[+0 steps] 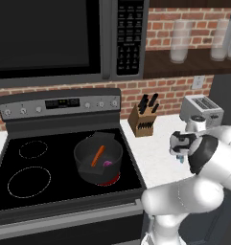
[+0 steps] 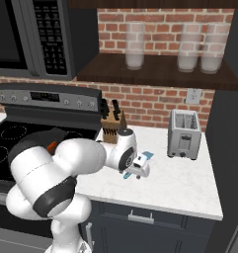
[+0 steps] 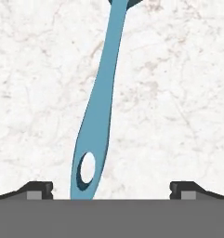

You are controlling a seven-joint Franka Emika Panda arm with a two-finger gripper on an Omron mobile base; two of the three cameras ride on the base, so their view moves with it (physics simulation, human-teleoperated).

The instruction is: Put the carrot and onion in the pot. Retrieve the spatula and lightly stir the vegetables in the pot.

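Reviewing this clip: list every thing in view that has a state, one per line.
carrot: in the pot, leaning
onion: in the pot
pot: on the front right burner, which glows red
spatula: flat on the counter, between the open claw's tips, not yet gripped
claw: open, above the spatula handle

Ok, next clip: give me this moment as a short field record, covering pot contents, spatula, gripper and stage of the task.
pot: on the stove's front right burner
carrot: inside the pot, tilted
onion: inside the pot, beside the carrot
spatula: lying flat on the white marble counter
gripper: open, over the spatula's handle end, fingertips either side
stage: vegetables in; spatula not yet gripped
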